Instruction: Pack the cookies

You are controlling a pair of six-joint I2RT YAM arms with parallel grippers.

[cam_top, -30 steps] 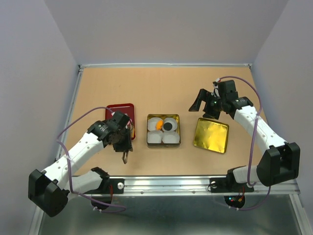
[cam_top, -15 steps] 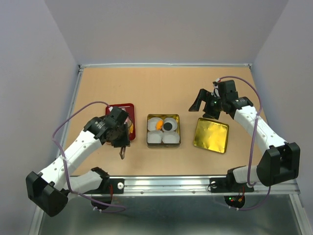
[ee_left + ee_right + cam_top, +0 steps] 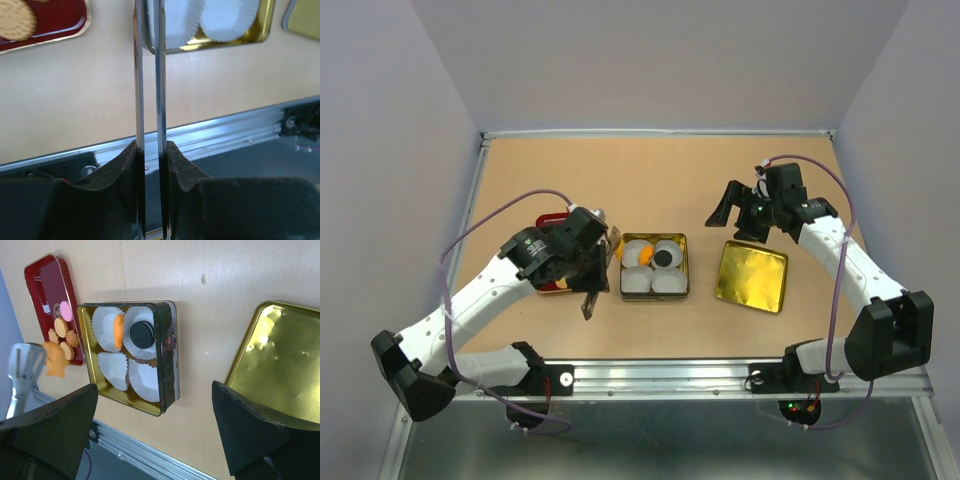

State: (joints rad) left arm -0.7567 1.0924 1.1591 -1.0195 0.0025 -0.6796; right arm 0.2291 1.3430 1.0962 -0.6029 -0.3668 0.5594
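Note:
My left gripper point(image 3: 586, 268) point(image 3: 149, 150) is shut on metal tongs point(image 3: 139, 75) point(image 3: 22, 367). In the right wrist view an orange cookie point(image 3: 54, 361) hangs at the tongs' end, just left of the gold tin point(image 3: 655, 296) point(image 3: 170, 350). The tin holds several white paper cups, with an orange cookie point(image 3: 644, 256) point(image 3: 118, 331) and a dark cookie point(image 3: 665, 258) point(image 3: 141, 335) in the far ones. More cookies point(image 3: 61, 326) lie on the red tray point(image 3: 552, 219) point(image 3: 45, 285). My right gripper point(image 3: 732, 212) point(image 3: 155, 425) hangs open above the table, right of the tin.
The tin's gold lid point(image 3: 753, 277) point(image 3: 280, 365) lies inside up to the right of the tin. A metal rail point(image 3: 720, 372) runs along the table's near edge, and grey walls stand to the left, right and back.
My left arm has swung right from the red tray towards the tin, carrying the tongs, and its jaws have closed further on them. The right arm has not moved.

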